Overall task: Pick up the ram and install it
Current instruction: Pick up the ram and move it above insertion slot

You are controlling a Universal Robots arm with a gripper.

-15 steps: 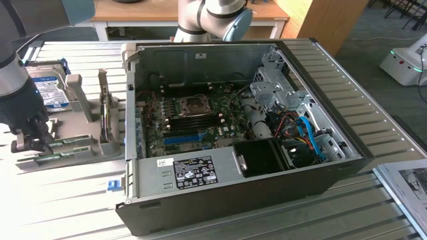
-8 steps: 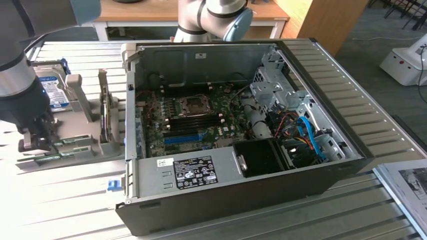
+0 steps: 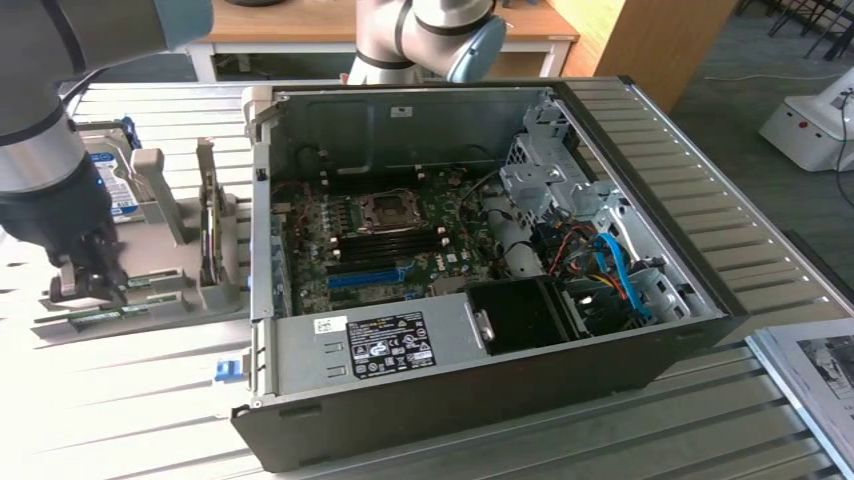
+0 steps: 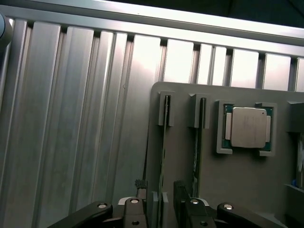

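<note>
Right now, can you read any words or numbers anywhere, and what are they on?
No text can be read.
Black label on the power supply: print too small to read.
White sticker beside it: too small to read.
Blue drive label: too small to read.
Processor: no marking to be made out.

End effector (image 3: 88,283) is seen down at grey parts holder (image 3: 180,292) at exterior view's left. Open PC case (image 3: 454,395) is laid on slatted tabletop (image 3: 120,420) beside it, motherboard (image 3: 400,245) and blue slot (image 3: 363,278) exposed.
</note>
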